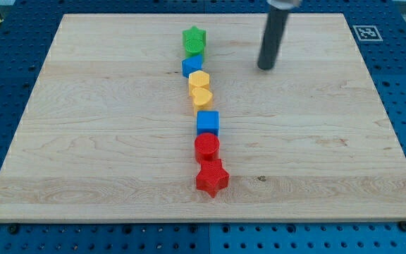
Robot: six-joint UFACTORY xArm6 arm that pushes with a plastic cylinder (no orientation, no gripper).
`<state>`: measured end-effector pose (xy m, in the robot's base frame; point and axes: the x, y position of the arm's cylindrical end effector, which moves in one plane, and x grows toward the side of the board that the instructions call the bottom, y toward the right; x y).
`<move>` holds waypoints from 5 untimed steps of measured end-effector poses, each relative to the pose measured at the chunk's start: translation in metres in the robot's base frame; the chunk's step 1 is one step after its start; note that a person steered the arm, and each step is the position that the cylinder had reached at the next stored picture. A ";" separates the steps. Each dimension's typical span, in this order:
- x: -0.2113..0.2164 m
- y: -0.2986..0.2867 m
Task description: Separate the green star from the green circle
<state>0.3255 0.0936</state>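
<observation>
The green star [194, 35] lies near the view's top edge of the wooden board [83, 141], a little left of the board's middle line. It is the topmost piece in a column of blocks. The green circle [194, 47] sits directly below the green star, toward the view's bottom, and the two touch or all but touch; no gap shows between them.

Below the green star and past the circle comes a blue block [192, 66], partly hidden, its shape not clear. Further below the star are two yellow blocks, the upper a yellow hexagon [199, 80] and the lower a yellow heart [201, 97], close against each other. Next down is a blue cube [207, 123], then a red circle [206, 147], and last, farthest from the star, a red star [211, 178]. The column drifts slightly toward the view's right as it runs down from the star.

My tip [266, 67] stands to the right of the green star and somewhat lower, about level with the blue block, well apart from every block and touching none. The rod carries no pincer, so nothing is held or clamped.

A blue pegboard [5, 85] surrounds the board, with a black-and-white marker [367, 32] far right of the star.
</observation>
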 end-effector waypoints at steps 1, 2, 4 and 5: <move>-0.031 -0.061; -0.039 -0.066; -0.062 -0.116; -0.062 -0.141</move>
<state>0.2636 -0.0474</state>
